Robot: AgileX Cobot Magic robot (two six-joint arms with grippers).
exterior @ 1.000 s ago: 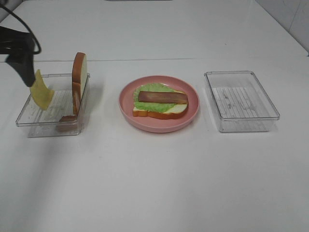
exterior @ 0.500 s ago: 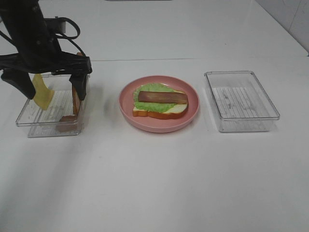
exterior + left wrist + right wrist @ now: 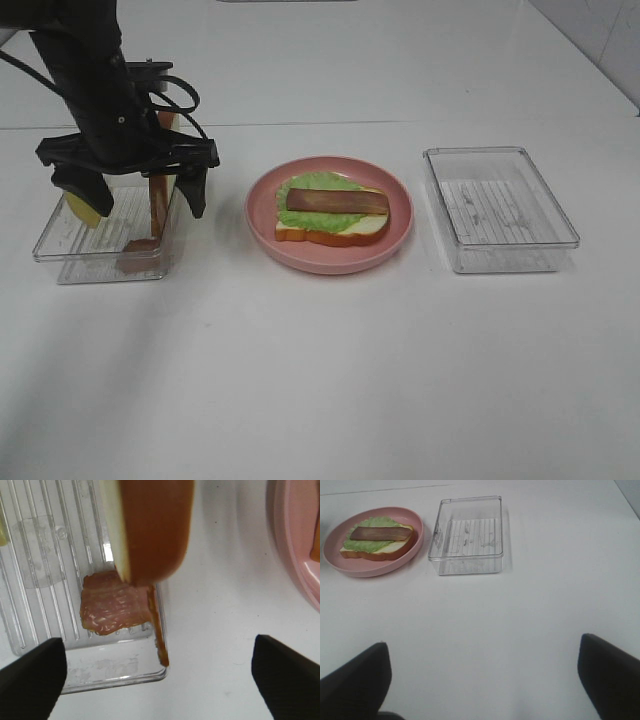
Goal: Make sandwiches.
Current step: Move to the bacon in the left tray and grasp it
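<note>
The sandwich stack (image 3: 331, 211) lies on the pink plate (image 3: 400, 240): a bread slice, a green lettuce leaf and a brown meat strip on top; it also shows in the right wrist view (image 3: 378, 541). My left gripper (image 3: 136, 195) is open wide over the left clear container (image 3: 60, 250), its fingers on either side of an upright bread slice (image 3: 160, 200) (image 3: 150, 525). A yellow cheese slice (image 3: 82, 208) leans by the left finger. A meat strip (image 3: 115, 607) lies on the container floor. My right gripper (image 3: 480, 680) is open and empty above the table.
An empty clear container (image 3: 500, 205) stands right of the plate and shows in the right wrist view (image 3: 467, 535). The plate's rim (image 3: 300, 555) shows close to the left container in the left wrist view. Bare white table lies in front.
My left arm has moved right and down over the left container, and its open fingers now straddle the upright bread slice. The plate and right container have not moved.
</note>
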